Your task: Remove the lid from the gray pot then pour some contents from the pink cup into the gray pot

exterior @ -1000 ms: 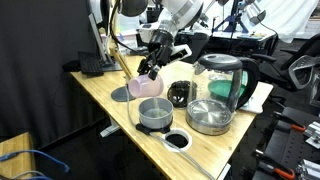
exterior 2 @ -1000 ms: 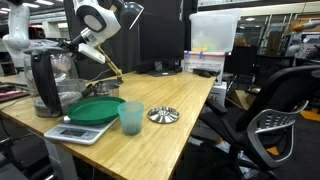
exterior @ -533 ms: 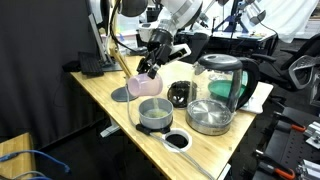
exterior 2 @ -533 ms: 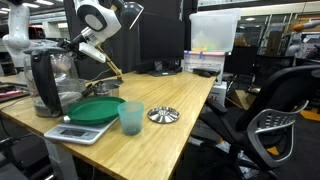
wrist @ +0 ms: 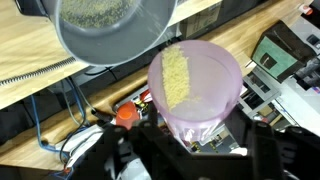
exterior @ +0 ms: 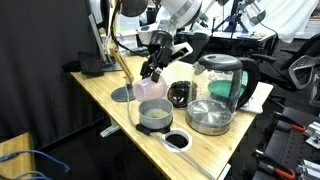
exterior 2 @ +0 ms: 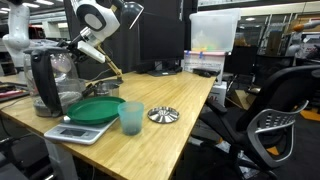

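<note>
pink cup [wrist: 205,115]: see-thru plastic, smooth | gray pot [exterior: 154,124]: matte | table [exterior 2: 190,120]: pale wood | pan [exterior: 207,127]: shiny steel | kettle [exterior: 222,75]: clear glass

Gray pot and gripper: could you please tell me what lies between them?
The pink cup, tipped in the grasp of the gripper, its mouth at the rim of the gray pot, as the wrist view shows.

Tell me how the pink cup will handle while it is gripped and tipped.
The pink cup looks like thin, see-through plastic, so probably light and squeezable under the gripper. Its smooth tapered wall may slip. The loose grains inside will likely slide all at once toward the gray pot.
</note>
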`<state>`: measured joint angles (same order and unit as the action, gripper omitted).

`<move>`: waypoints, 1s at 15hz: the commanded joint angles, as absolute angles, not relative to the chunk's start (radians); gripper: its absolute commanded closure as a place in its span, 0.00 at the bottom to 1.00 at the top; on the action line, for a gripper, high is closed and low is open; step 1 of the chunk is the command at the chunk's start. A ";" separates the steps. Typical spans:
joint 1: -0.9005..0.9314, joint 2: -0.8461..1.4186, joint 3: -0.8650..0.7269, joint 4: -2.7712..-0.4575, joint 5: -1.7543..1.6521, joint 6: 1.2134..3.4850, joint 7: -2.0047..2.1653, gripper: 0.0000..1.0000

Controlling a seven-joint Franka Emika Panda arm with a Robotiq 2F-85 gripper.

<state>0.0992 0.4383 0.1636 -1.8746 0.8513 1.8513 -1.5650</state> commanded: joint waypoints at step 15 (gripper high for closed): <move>0.263 0.384 0.265 -1.996 0.485 2.015 -0.916 0.57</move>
<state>0.2472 0.4243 0.2374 -1.9261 0.5250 1.9691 -1.0434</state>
